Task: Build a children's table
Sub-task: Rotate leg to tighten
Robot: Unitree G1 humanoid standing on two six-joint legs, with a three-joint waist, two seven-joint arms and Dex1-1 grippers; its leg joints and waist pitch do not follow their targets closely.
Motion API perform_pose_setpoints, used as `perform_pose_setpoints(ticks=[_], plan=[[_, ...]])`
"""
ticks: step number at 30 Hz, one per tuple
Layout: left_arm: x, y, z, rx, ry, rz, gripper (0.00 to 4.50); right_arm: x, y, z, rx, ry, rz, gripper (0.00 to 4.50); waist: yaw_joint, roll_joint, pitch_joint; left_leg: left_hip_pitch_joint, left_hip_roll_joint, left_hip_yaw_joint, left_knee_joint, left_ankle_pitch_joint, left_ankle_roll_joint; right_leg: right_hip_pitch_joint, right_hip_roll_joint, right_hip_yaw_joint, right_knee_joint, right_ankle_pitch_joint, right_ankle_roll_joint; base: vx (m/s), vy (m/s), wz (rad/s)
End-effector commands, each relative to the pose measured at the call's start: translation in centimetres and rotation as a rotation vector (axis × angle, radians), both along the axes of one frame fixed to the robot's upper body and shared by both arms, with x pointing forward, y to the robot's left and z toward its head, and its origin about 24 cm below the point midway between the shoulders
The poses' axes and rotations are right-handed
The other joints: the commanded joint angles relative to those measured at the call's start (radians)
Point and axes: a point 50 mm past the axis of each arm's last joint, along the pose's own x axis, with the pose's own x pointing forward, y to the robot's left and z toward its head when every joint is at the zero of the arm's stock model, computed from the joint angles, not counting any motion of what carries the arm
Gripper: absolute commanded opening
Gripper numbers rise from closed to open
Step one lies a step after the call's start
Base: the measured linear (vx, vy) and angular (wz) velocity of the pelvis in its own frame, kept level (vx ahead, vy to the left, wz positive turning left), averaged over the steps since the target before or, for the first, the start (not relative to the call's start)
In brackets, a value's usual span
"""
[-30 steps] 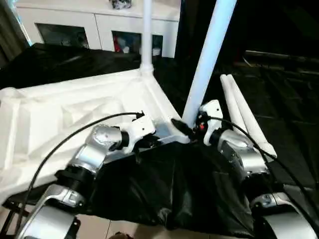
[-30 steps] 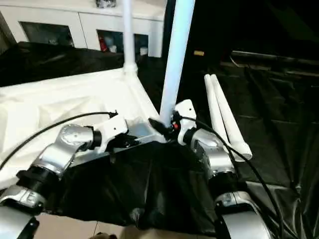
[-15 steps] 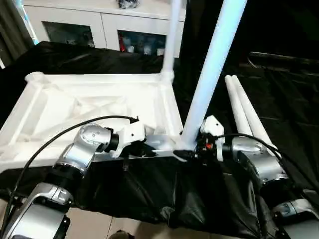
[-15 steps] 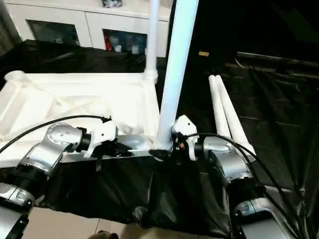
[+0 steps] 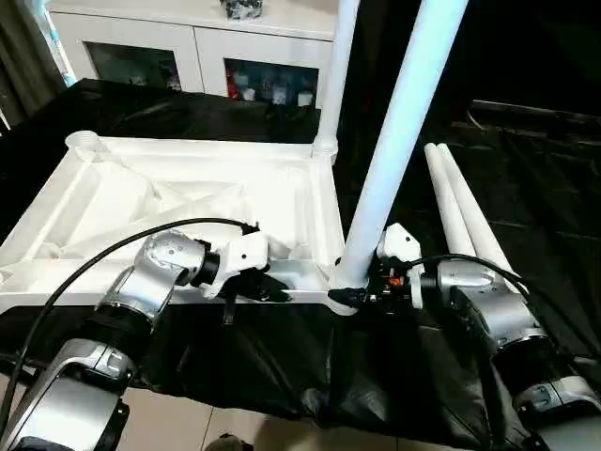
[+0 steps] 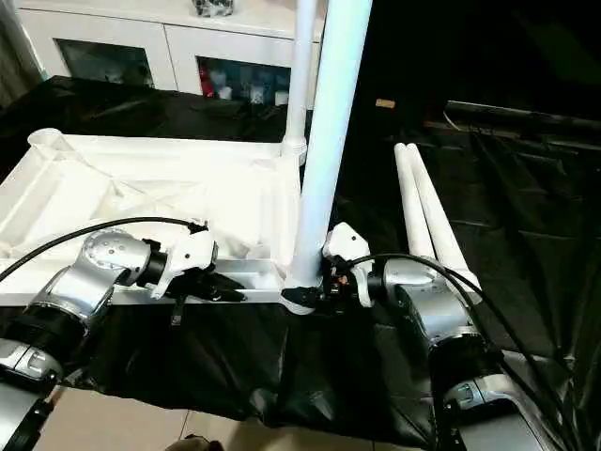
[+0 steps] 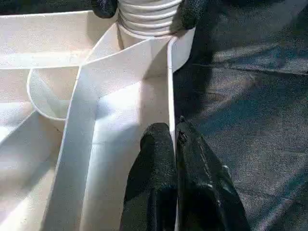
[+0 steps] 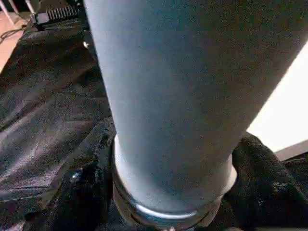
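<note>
Table top point(image 5: 178, 202): lies upside down, ribs up, on the black cloth point(image 5: 563, 207), left of centre; its near edge faces the robot.
Far-left socket point(image 5: 83, 142): round and open, no leg in it.
Left gripper point(image 7: 174, 144): fingers pressed together, clamped on the thin near rim of the top, one finger on each side of the wall, a little left of the near-right corner.
Far leg point(image 5: 333, 80): stands upright in the far-right corner socket of the top.
Near leg point(image 5: 399, 141): stands in the near-right corner socket, leaning slightly to the right toward its upper end.
Right gripper point(image 5: 362, 293): at the foot of the near leg; its black fingers point(image 8: 262, 187) sit on either side of the leg's base, closed around it just above the socket.
Loose legs point(image 5: 465, 221): two, lying side by side on the cloth, right of the near leg, touching each other.
Cabinet point(image 5: 197, 47): white, glass doors, behind the cloth.
</note>
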Motion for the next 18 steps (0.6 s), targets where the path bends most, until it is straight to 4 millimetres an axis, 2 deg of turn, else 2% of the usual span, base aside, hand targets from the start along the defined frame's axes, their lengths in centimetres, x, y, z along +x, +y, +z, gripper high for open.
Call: perform_pose_setpoints(ticks=[1, 2, 4, 6, 7, 8, 9, 11, 12, 13, 14, 15, 18], plan=[[0.5, -1.1, -0.4, 0.026, -0.031, 0.046, 0.0, 0.1, 1.1, -0.6, 0.031, 0.004, -0.086, 2.74, -0.004, 0.009, -0.057, 0.038, 0.067, -0.026, -0.067, -0.186, 0.045, 0.029, -0.078, 0.039, -0.061, 0.085, -0.287, 0.0, 0.0, 0.0], [0.7, -1.4, -0.5, 0.021, -0.042, 0.086, 0.0, 0.3, 1.3, -0.8, 0.039, -0.001, -0.15, 2.74, -0.005, 0.005, -0.057, 0.038, 0.066, -0.027, -0.067, -0.197, 0.038, 0.029, -0.079, 0.039, -0.063, 0.064, -0.284, 0.0, 0.0, 0.0], [1.2, -2.8, -0.9, -0.009, -0.06, 0.18, 0.0, 1.2, 2.1, -1.6, 0.071, 0.017, -0.364, 2.73, -0.013, 0.009, -0.049, 0.044, 0.066, -0.03, -0.077, -0.277, -0.016, 0.022, -0.082, 0.043, -0.079, -0.097, -0.264, 0.0, 0.0, 0.0], [1.2, -3.7, -1.1, -0.018, -0.065, 0.204, 0.0, 1.5, 2.6, -2.0, 0.088, 0.033, -0.448, 2.73, -0.018, 0.007, -0.047, 0.044, 0.066, -0.035, -0.083, -0.326, -0.046, 0.022, -0.085, 0.044, -0.088, -0.193, -0.237, 0.0, 0.0, 0.0], [1.3, -4.5, -1.3, -0.022, -0.067, 0.231, 0.0, 1.8, 3.1, -2.2, 0.095, 0.043, -0.514, 2.73, -0.02, 0.004, -0.045, 0.043, 0.065, -0.035, -0.084, -0.337, -0.051, 0.02, -0.084, 0.045, -0.09, -0.214, -0.227, 0.0, 0.0, 0.0], [1.3, -4.9, -1.4, -0.025, -0.067, 0.24, 0.0, 1.8, 3.6, -2.3, 0.098, 0.044, -0.535, 2.73, -0.023, 0.006, -0.044, 0.045, 0.066, -0.036, -0.086, -0.348, -0.057, 0.017, -0.085, 0.046, -0.091, -0.234, -0.222, 0.0, 0.0, 0.0], [1.3, -6.2, -1.7, -0.034, -0.067, 0.263, 0.0, 2.1, 4.7, -2.4, 0.104, 0.047, -0.588, 2.73, -0.031, 0.009, -0.038, 0.052, 0.064, -0.038, -0.088, -0.405, -0.075, 0.006, -0.086, 0.047, -0.103, -0.32, -0.2, 0.0, 0.0, 0.0], [1.2, -7.2, -1.8, -0.04, -0.067, 0.271, 0.0, 2.2, 5.6, -2.3, 0.112, 0.04, -0.615, 2.73, -0.035, 0.006, -0.036, 0.061, 0.061, -0.043, -0.083, -0.464, -0.082, 0.0, -0.09, 0.049, -0.116, -0.413, -0.175, 0.0, 0.0, 0.0], [1.1, -7.5, -1.9, -0.04, -0.068, 0.266, 0.0, 2.2, 5.9, -2.2, 0.117, 0.031, -0.615, 2.73, -0.034, 0.008, -0.036, 0.059, 0.063, -0.046, -0.087, -0.467, -0.078, 0.001, -0.089, 0.05, -0.12, -0.417, -0.162, 0.0, 0.0, 0.0], [1.0, -7.9, -1.9, -0.044, -0.072, 0.262, 0.0, 2.2, 6.2, -2.0, 0.136, 0.026, -0.615, 2.73, -0.034, 0.007, -0.039, 0.058, 0.063, -0.044, -0.089, -0.452, -0.074, 0.003, -0.086, 0.051, -0.118, -0.375, -0.159, 0.0, 0.0, 0.0], [1.0, -7.9, -1.9, -0.044, -0.072, 0.262, 0.0, 2.2, 6.2, -2.0, 0.136, 0.026, -0.615, 2.73, -0.034, 0.007, -0.039, 0.058, 0.063, -0.044, -0.089, -0.452, -0.074, 0.003, -0.086, 0.051, -0.118, -0.375, -0.159, 0.0, 0.0, 0.0], [1.0, -8.1, -1.9, -0.046, -0.075, 0.26, 0.0, 2.2, 6.3, -1.8, 0.149, 0.024, -0.615, 3.28, -0.035, 0.009, -0.042, 0.052, 0.063, -0.043, -0.094, -0.418, -0.065, 0.009, -0.081, 0.049, -0.111, -0.298, -0.168, 0.0, 0.0, 0.0], [0.8, -8.0, -1.9, -0.045, -0.093, 0.236, 0.0, 2.2, 5.9, -1.7, 0.166, 0.021, -0.605, 3.48, -0.036, 0.012, -0.043, 0.054, 0.063, -0.04, -0.096, -0.41, -0.059, 0.009, -0.078, 0.048, -0.108, -0.238, -0.184, 0.0, 0.0, 0.0]])
